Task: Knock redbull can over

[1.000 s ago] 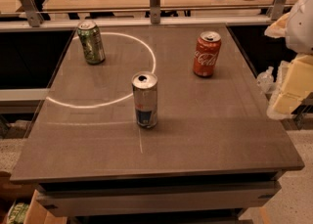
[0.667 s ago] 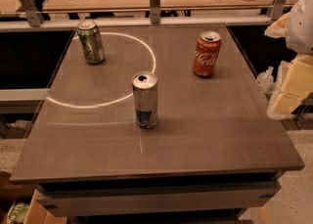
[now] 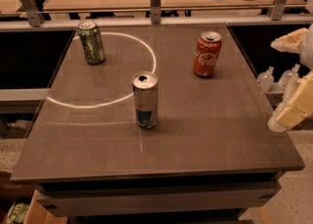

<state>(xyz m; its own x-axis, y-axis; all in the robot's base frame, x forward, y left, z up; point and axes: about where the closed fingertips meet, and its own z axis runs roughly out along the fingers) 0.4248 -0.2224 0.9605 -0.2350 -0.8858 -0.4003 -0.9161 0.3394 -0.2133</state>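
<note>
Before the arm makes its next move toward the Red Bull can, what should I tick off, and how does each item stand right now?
1. Target standing: ok. The redbull can is upright near the middle of the table, not yet knocked over.
2. Contact range: not ok. The gripper hangs beyond the table's right edge, far from the can.
3. Sweep path from the right: probably ok. The Coca-Cola can stands further back than a straight line to the target.
4. Other bystander: ok. The green can is at the back left, well apart.
5. Room to fall: ok. Bare tabletop surrounds the target.
</note>
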